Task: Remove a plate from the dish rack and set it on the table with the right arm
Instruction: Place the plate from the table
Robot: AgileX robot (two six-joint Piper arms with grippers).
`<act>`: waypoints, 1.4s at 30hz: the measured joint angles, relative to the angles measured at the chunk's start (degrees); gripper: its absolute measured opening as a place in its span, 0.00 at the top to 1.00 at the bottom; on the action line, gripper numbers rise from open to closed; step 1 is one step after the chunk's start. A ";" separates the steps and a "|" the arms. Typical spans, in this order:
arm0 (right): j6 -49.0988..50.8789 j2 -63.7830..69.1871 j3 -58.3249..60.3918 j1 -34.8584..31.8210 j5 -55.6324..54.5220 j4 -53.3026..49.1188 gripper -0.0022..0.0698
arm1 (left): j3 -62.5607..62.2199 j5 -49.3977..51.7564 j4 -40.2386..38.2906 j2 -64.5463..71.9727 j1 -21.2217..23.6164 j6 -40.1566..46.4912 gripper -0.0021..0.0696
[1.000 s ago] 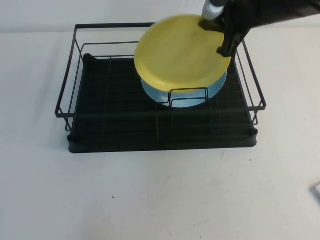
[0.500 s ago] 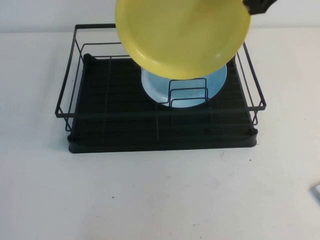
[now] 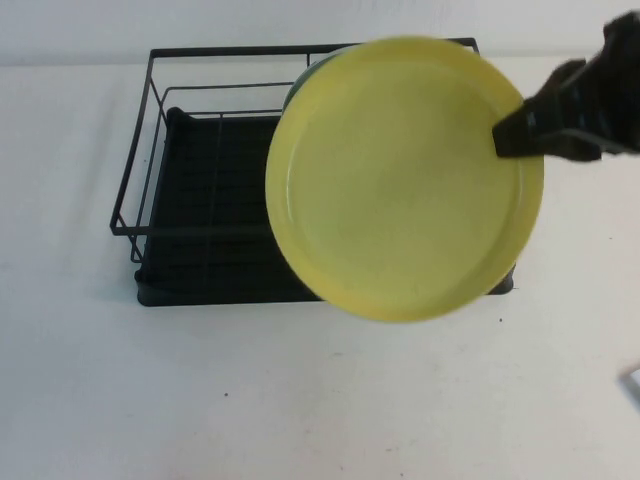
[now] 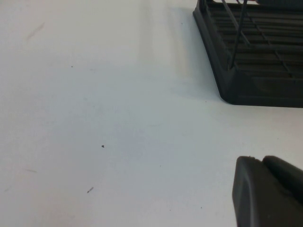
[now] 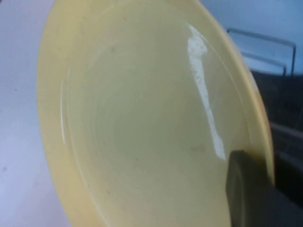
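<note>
My right gripper (image 3: 508, 135) is shut on the right rim of the yellow plate (image 3: 400, 180) and holds it in the air over the right half of the black dish rack (image 3: 200, 200), with its face turned up toward the camera. The plate hides most of the rack's right side and front right corner. In the right wrist view the plate (image 5: 142, 118) fills the picture, with one black finger (image 5: 246, 189) pressed on its rim. My left gripper (image 4: 259, 161) is shut and empty, low over the white table (image 4: 94, 94), near a corner of the rack (image 4: 255, 52).
A light blue plate (image 5: 265, 47) stands in the rack behind a wire divider. A dark green rim (image 3: 306, 68) peeks out behind the yellow plate's top left. The white table (image 3: 300, 400) lies in front of the rack. A small pale object (image 3: 633, 380) sits at the right edge.
The right gripper has lifted the yellow plate out of the rack, carried it toward the front and right, and turned it to face the camera. It now hides the light blue plate.
</note>
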 joint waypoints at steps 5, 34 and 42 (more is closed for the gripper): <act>3.03 -3.79 16.03 0.00 -5.18 10.88 0.92 | 0.00 0.00 0.00 0.00 0.00 0.00 0.98; -12.14 17.42 33.07 0.00 -21.96 32.07 0.92 | 0.00 0.00 0.00 0.00 0.00 0.00 0.98; -12.20 18.67 33.07 0.00 -24.61 32.44 0.92 | 0.00 0.00 0.00 0.00 0.00 0.00 0.98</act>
